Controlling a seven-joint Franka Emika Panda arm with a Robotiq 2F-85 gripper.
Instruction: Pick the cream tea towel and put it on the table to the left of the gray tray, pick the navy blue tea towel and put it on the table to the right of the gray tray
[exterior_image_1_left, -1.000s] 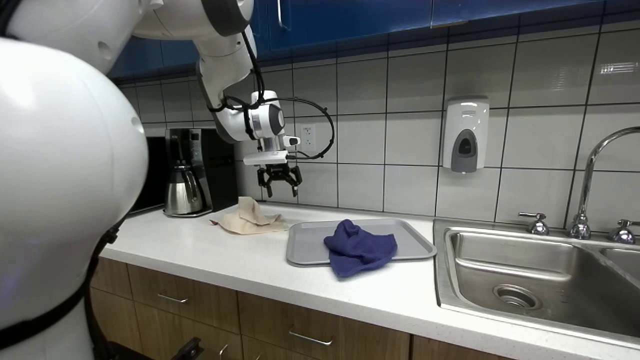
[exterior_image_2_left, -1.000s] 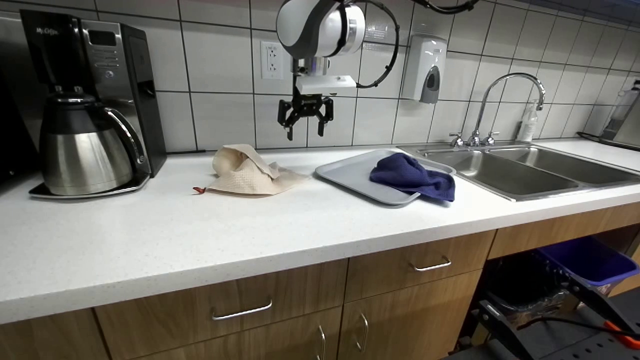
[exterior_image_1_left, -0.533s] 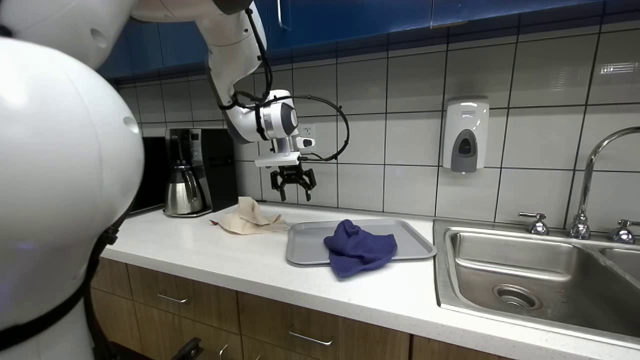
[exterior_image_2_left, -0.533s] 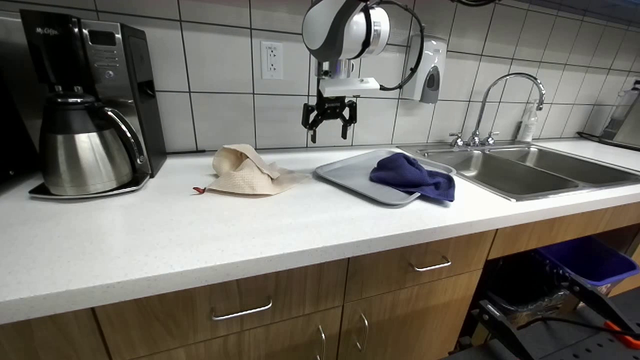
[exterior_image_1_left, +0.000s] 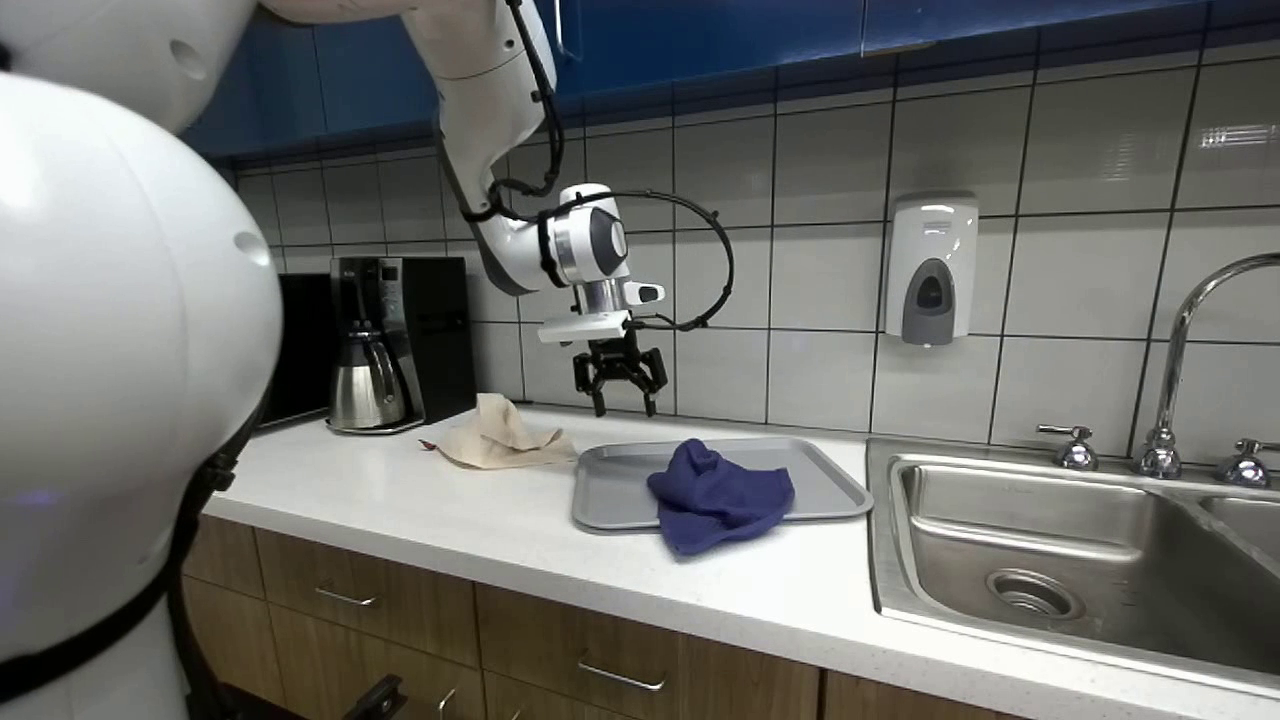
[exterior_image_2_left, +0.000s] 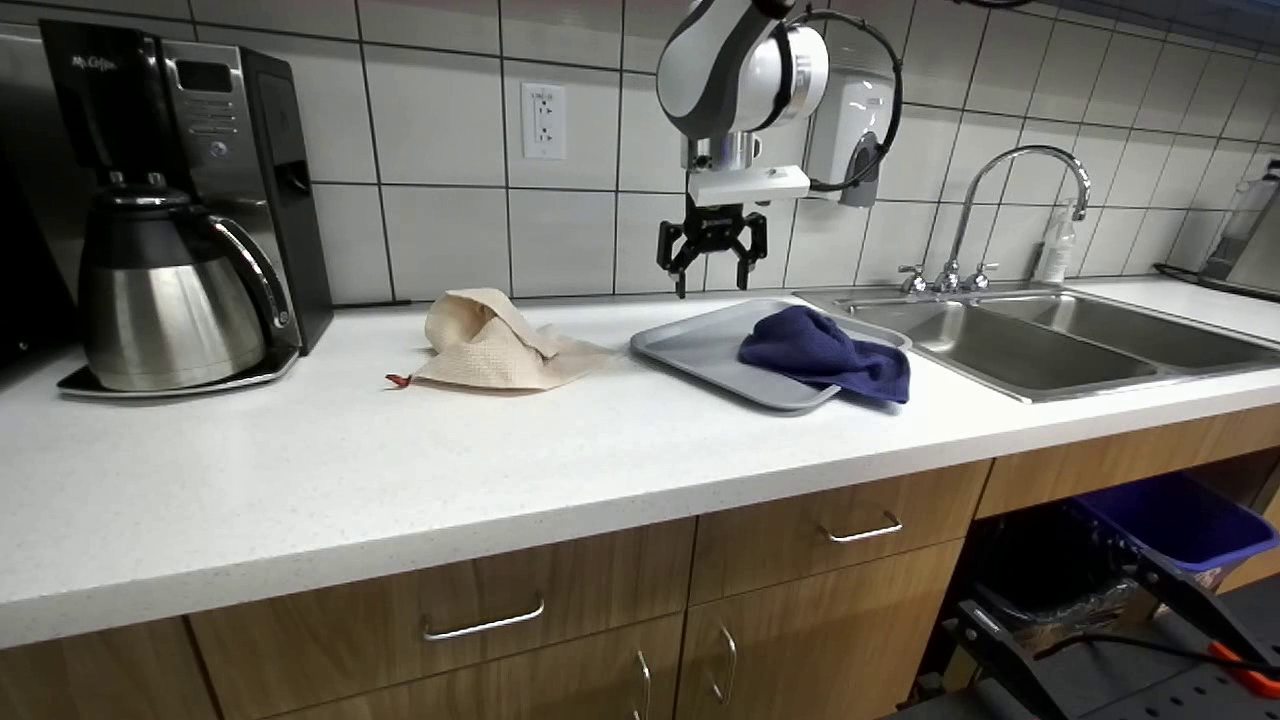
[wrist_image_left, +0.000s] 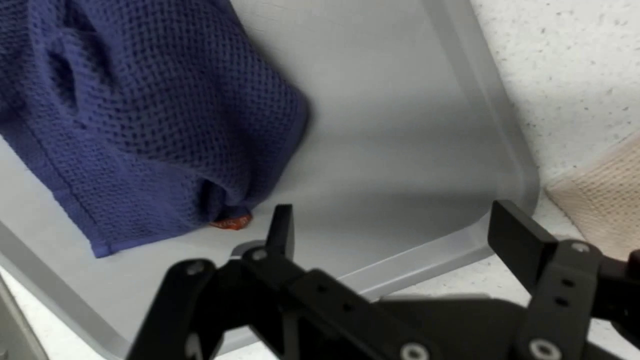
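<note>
The cream towel lies left of the tray, so the spread, empty tool should likely centre over the navy towel, heaped across the tray's front edge, and pinch its tallest fold squarely.

We see speckled white tabletop. On it we find upright coffee maker, gray tray lying flat, rumpled cream tea towel between them, just beside tray. Past tray, steel sink set into tabletop.
</note>
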